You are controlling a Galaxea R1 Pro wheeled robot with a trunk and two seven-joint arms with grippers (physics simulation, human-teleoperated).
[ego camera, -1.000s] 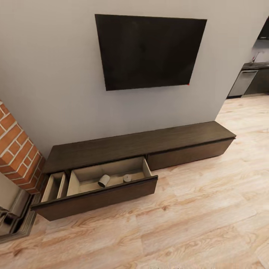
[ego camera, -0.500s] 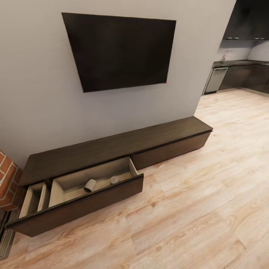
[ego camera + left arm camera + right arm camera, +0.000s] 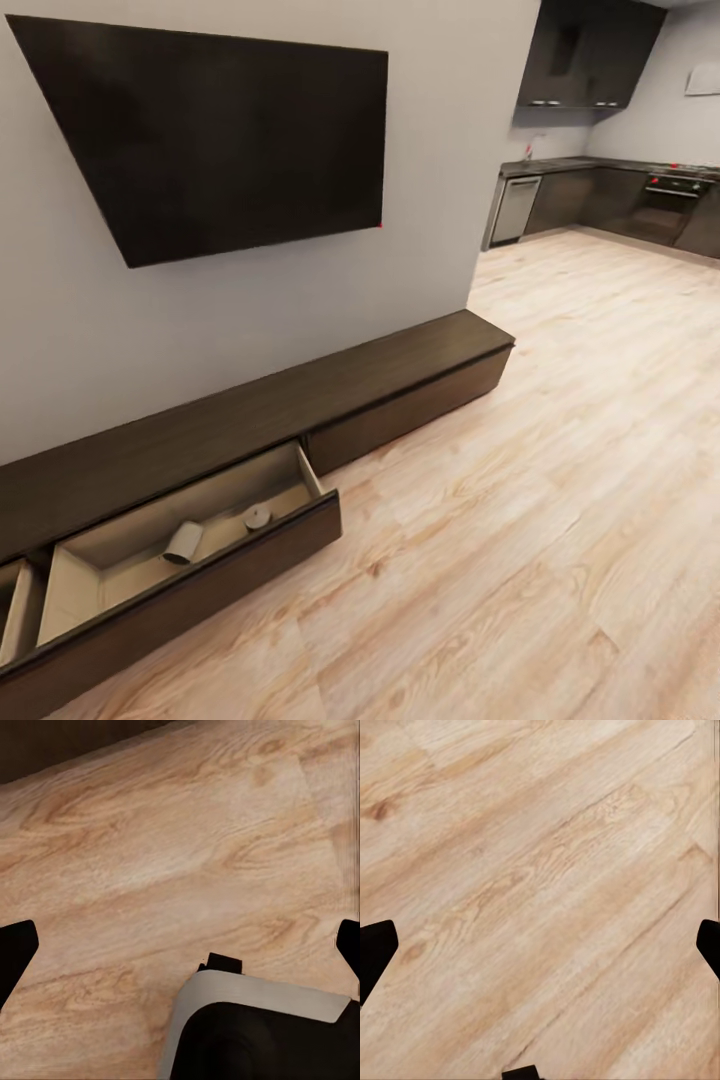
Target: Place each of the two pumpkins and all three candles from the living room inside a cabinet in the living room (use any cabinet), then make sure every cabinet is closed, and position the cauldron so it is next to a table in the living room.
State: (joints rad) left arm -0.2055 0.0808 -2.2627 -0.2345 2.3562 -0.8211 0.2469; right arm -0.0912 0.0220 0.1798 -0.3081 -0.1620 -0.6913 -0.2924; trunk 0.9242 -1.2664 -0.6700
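The long dark-brown cabinet (image 3: 260, 415) runs along the wall at the left of the head view. Its wide drawer (image 3: 200, 585) stands pulled out, showing a pale tan interior. Two candles are inside: one (image 3: 183, 543) lies on its side, the other (image 3: 257, 517) stands upright near it. The pumpkins, the third candle, the table and the cauldron are out of view. My left gripper (image 3: 180, 949) is open over bare wooden floor, its dark fingertips (image 3: 15, 952) far apart. My right gripper (image 3: 540, 949) is open too, above floorboards, holding nothing.
A big black TV (image 3: 210, 140) hangs on the grey wall above the cabinet. Light wooden floor (image 3: 520, 500) spreads to the right toward a dark kitchen (image 3: 610, 200). A grey-and-black part of my own body (image 3: 247, 1027) shows under the left gripper.
The head camera has swung to the right: the cabinet and TV slid left in the picture, the brick fireplace left the view and the kitchen came in. The candles lie as before.
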